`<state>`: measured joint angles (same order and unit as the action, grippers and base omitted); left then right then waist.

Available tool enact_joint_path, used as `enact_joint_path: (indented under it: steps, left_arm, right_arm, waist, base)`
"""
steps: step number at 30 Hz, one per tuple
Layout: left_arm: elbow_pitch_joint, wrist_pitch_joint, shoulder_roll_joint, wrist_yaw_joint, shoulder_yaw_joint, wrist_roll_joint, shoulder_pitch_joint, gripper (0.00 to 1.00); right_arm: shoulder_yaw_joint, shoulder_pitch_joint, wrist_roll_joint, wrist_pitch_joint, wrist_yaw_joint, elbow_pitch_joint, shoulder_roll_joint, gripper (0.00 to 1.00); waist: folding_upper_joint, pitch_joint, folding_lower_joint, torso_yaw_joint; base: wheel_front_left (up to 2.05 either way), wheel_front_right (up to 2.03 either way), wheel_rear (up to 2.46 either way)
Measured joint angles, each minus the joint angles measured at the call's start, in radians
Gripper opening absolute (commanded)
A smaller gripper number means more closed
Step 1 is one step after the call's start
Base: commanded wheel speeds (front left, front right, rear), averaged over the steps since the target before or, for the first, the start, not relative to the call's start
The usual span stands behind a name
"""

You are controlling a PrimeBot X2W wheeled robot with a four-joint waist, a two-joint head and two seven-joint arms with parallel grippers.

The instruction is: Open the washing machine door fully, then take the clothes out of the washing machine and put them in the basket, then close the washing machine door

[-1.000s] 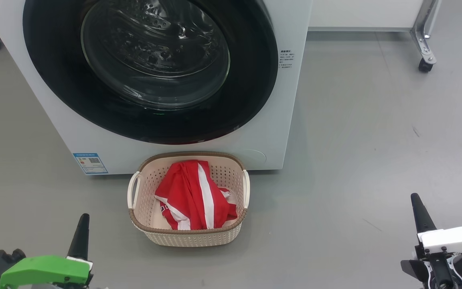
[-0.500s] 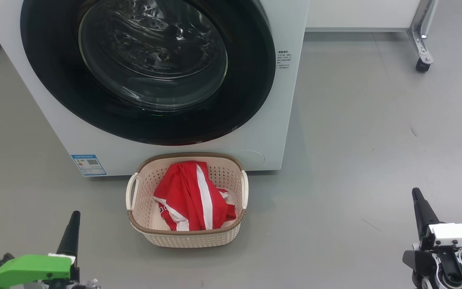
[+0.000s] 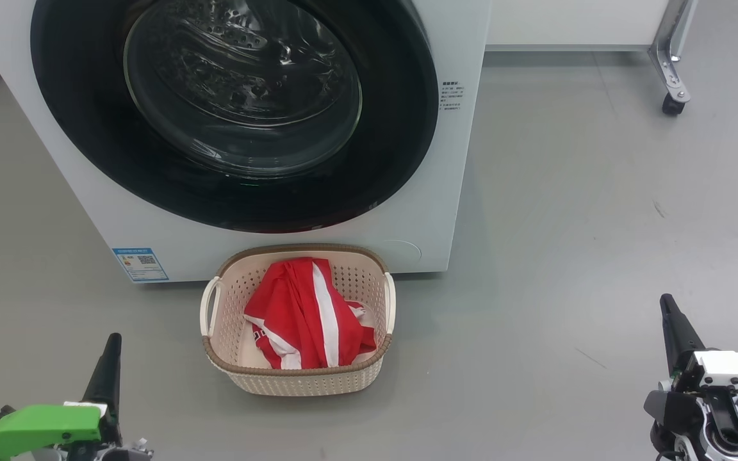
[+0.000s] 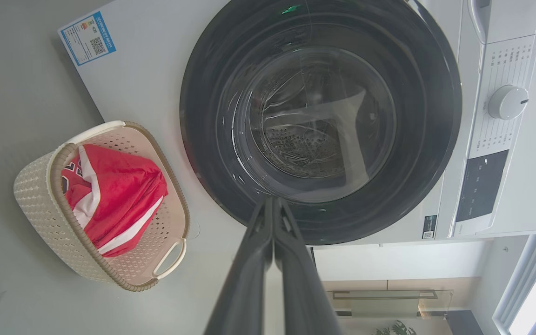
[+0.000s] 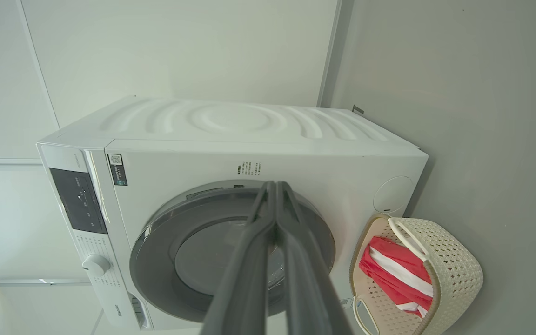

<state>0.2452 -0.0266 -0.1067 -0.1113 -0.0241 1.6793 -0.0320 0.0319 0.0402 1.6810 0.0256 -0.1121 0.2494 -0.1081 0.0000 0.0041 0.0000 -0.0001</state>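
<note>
sitting broadside to the washing machine (image 3: 453, 192), basket (image 3: 298, 248) holds clothes (image 3: 298, 314); left claw (image 3: 113, 338), right claw (image 3: 665, 299) clenched.

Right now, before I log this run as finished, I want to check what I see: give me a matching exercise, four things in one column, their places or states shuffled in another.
Things
1. washing machine door
2. clothes
3. basket
4. left gripper

Places or states
A. jaws together, holding nothing
B. standing on the grey floor
C. closed flat against the washing machine
D. lying inside the basket

Pairs: 1-C, 2-D, 3-B, 4-A
</note>
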Motion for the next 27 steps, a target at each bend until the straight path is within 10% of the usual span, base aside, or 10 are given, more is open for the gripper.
enact_joint_path:
  steps: [27]
  left_arm:
    - [0.015,0.0,0.001,-0.001,0.003,0.0,-0.009,0.0]
  right_arm:
    - [0.004,0.012,0.0,0.006,-0.001,0.015,0.003,0.0]
  waist:
    - [0.0,-0.001,0.0,0.0]
  base:
    - [0.0,0.0,0.0]
